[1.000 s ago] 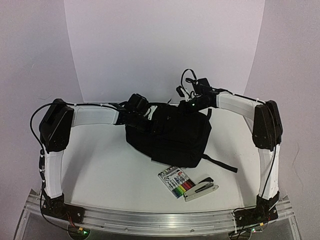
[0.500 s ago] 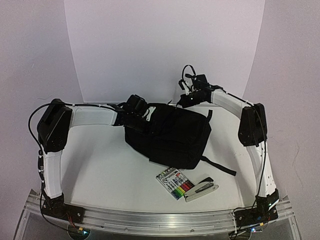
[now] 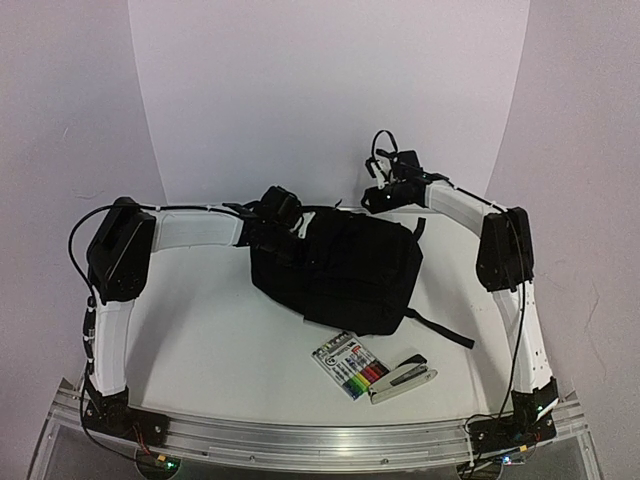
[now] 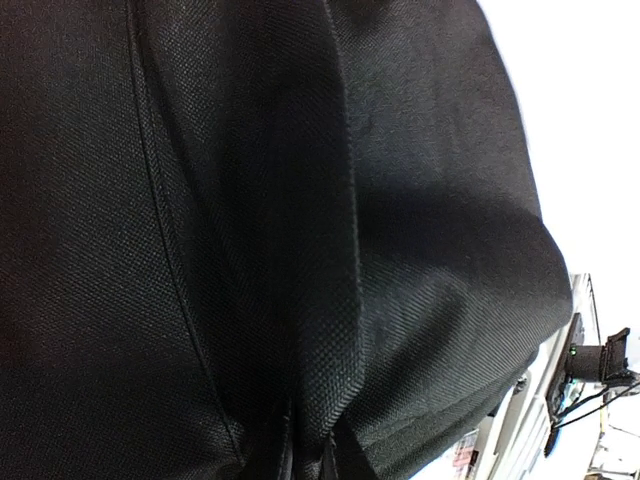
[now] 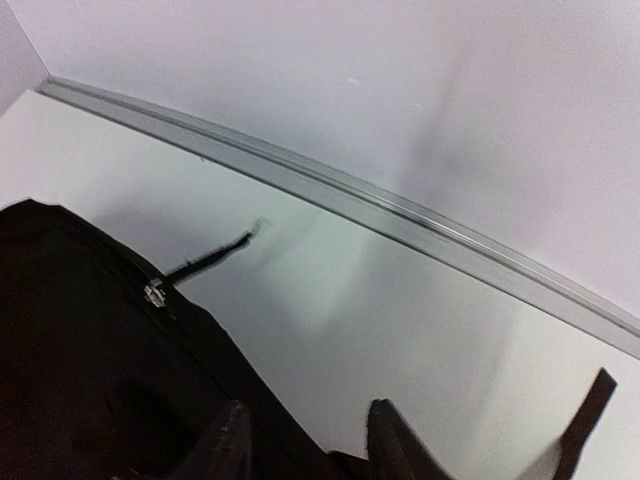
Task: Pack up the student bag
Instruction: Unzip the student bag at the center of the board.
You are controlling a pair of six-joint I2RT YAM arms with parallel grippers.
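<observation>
**Right gripper [image 3: 374, 197] free over the student bag [image 3: 345, 270]**

Its jaws stand spread and empty (bare table [image 5: 400, 310] shows between them). The student bag lies just below, on the near side, long axis across the table. The left gripper [image 3: 288, 235] pinches its far-left fabric.

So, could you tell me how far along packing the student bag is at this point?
Early on. Done: nothing looks packed; the marker pack and stapler lie on the table in front of the student bag. In hand: the left gripper pinches a fold of the bag's fabric, while the right gripper hovers open over its far edge, holding nothing. Left: getting both items inside.
</observation>
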